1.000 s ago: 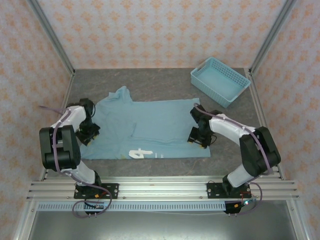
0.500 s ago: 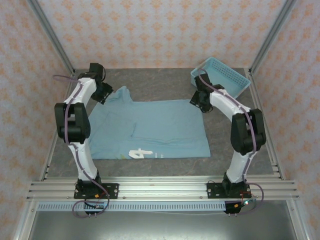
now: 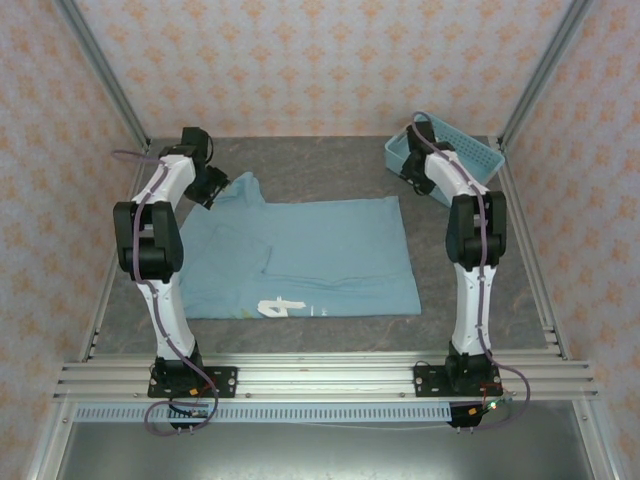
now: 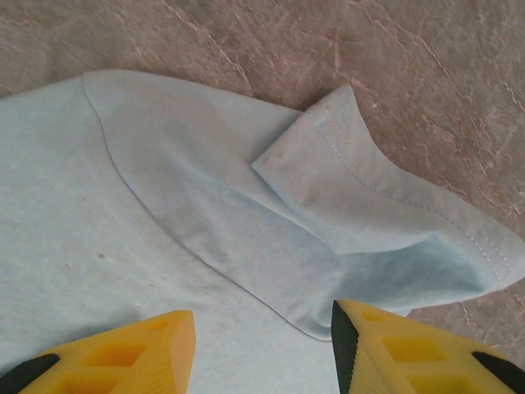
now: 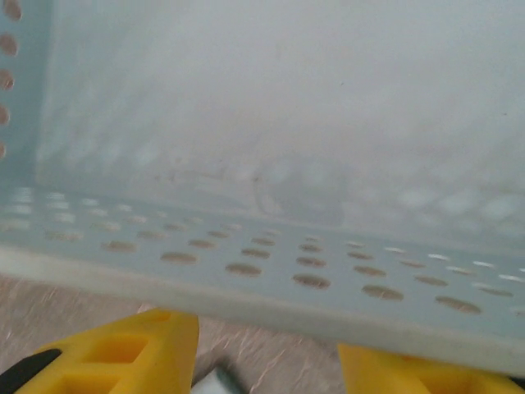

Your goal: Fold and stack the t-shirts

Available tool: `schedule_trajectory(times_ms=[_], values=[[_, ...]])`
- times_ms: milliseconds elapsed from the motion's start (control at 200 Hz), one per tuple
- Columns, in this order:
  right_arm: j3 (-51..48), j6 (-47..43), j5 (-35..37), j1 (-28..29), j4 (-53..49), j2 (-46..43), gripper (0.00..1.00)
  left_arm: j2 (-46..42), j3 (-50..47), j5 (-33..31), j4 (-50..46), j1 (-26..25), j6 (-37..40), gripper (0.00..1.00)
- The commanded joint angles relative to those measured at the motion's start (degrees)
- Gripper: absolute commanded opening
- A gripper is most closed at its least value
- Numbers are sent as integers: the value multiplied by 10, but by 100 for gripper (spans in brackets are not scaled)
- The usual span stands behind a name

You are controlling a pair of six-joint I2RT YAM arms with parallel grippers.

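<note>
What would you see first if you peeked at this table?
A big light blue t-shirt lies spread across the middle of the table. The left claw hangs open over its folded-over sleeve at the far left, and the right claw, open too, faces the holey blue basket at the far right.

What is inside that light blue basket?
The perforated basket's floor looks bare where it shows. From above, the right arm hangs over its left end, hiding that part.
</note>
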Motion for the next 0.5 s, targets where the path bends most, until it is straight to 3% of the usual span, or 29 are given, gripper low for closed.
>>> schedule_trajectory(times_ms=[0, 170, 495], values=[[23, -38, -26, 0, -13, -8, 49, -1, 27, 0, -24, 16, 25, 49], [-32, -47, -26, 37, 11, -71, 52, 77, 128, 4, -36, 17, 48, 48], [-131, -16, -52, 75, 37, -149, 54, 214, 300, -54, -94, 11, 86, 46]])
